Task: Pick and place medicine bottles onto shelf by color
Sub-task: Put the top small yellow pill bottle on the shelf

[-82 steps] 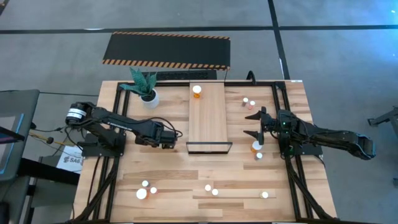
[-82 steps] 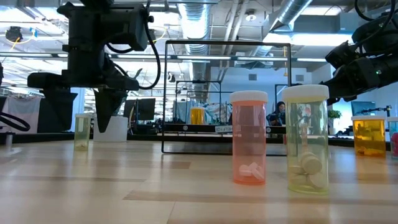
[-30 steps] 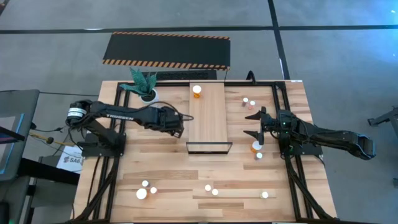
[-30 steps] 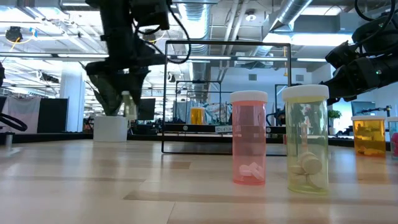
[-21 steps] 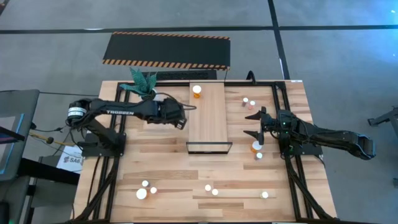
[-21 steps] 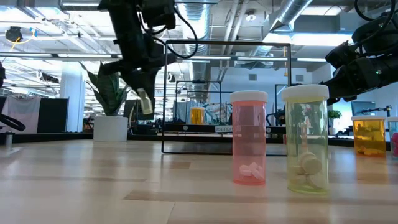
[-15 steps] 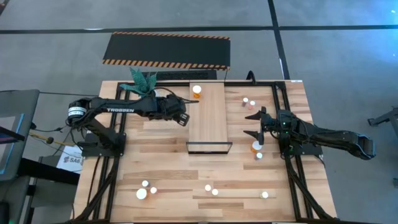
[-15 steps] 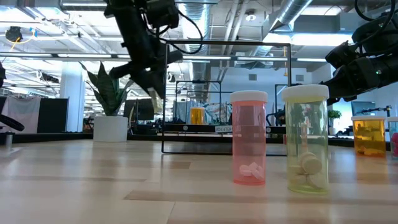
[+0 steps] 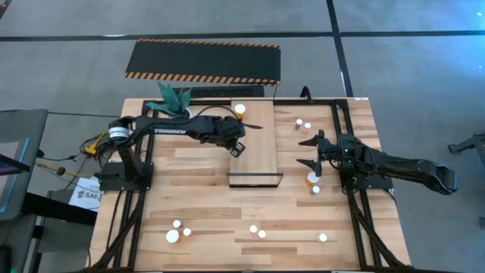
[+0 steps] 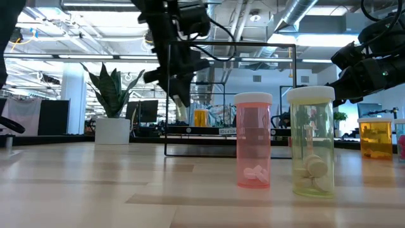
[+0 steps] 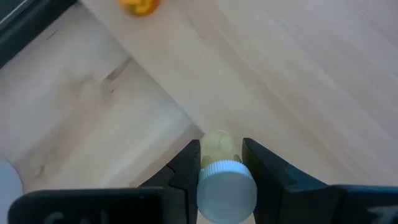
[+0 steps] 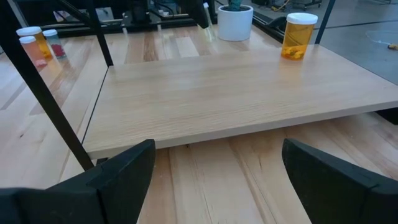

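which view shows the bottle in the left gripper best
The left wrist view: the yellowish bottle sits close up between the left gripper's fingers. High view shows none of it; low view a sliver; right wrist view a small glimpse at the top.

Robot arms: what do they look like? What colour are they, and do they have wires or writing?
Both arms are black and jointed. The left arm has white lettering along it, a silver ring near its base, and orange and yellow wires there. The right arm is plain black. Each ends in a claw with two dark fingers: both claws have broad, wedge-shaped ones.
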Controlling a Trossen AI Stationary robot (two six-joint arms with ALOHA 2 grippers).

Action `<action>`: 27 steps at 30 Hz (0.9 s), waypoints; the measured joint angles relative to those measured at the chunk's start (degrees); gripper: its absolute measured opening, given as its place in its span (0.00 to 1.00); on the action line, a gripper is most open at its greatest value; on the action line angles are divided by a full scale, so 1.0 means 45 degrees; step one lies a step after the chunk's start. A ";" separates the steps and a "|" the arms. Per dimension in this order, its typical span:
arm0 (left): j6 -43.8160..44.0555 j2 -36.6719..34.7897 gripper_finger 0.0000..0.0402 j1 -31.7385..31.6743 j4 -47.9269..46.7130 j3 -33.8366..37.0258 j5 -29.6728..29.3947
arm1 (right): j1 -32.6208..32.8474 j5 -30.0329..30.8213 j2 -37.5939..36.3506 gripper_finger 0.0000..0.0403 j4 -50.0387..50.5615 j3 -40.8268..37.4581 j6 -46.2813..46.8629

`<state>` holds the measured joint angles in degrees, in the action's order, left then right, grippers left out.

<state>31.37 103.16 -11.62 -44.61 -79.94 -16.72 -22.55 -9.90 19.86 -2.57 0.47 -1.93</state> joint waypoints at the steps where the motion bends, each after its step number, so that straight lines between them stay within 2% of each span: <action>1: -0.0168 0.0233 0.20 0.0000 -0.0144 -0.0276 -0.0008 | 0.0000 0.0001 0.0000 0.93 0.0000 -0.0005 0.0003; 9: -0.1180 0.1635 0.21 -0.0540 -0.0328 -0.1616 0.0021 | 0.0004 0.0001 0.0000 0.93 0.0000 -0.0001 0.0000; 12: -0.1262 0.1878 0.21 -0.0796 -0.0215 -0.1908 0.0471 | 0.0000 0.0001 0.0000 0.93 0.0000 -0.0002 0.0000; 16: -0.1267 0.1917 0.22 -0.1091 0.0088 -0.1959 0.1073 | 0.0000 0.0001 0.0000 0.93 0.0000 -0.0002 0.0000; 27: -0.1821 0.1912 0.22 -0.1253 0.0903 -0.1967 0.1078 | 0.0001 0.0006 0.0000 0.93 0.0000 -0.0001 0.0000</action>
<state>23.18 111.77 -17.26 -40.55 -88.79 -11.87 -22.54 -9.87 19.86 -2.57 0.47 -1.93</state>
